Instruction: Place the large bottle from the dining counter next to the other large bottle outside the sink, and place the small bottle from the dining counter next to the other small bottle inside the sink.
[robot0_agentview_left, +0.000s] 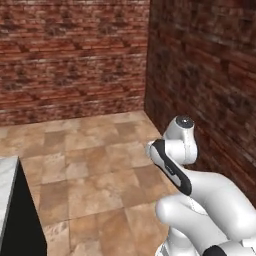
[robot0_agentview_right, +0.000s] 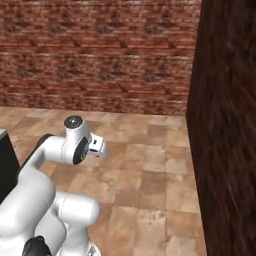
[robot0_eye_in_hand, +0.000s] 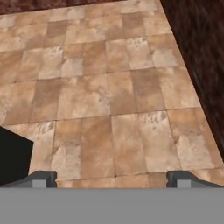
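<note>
My gripper (robot0_eye_in_hand: 111, 179) is open over the tiled floor, its two fingertips (robot0_eye_in_hand: 41, 178) wide apart with nothing between them. A corner of the dining counter (robot0_agentview_left: 7, 186), pale marble on a dark base, shows at the lower left of the left base view. The same dark base (robot0_eye_in_hand: 13, 157) shows at the left edge of the hand view. The large bottle, the small bottle, the other bottles and the sink are out of view. The white arm (robot0_agentview_left: 175, 165) is folded close above the base.
Brown stone floor tiles (robot0_agentview_left: 95, 165) stretch ahead to a red brick wall (robot0_agentview_left: 75, 60). A darker brick wall (robot0_agentview_right: 225, 125) runs along the right side and meets it in a corner. A dark block (robot0_agentview_right: 5, 160) stands at the left edge of the right base view.
</note>
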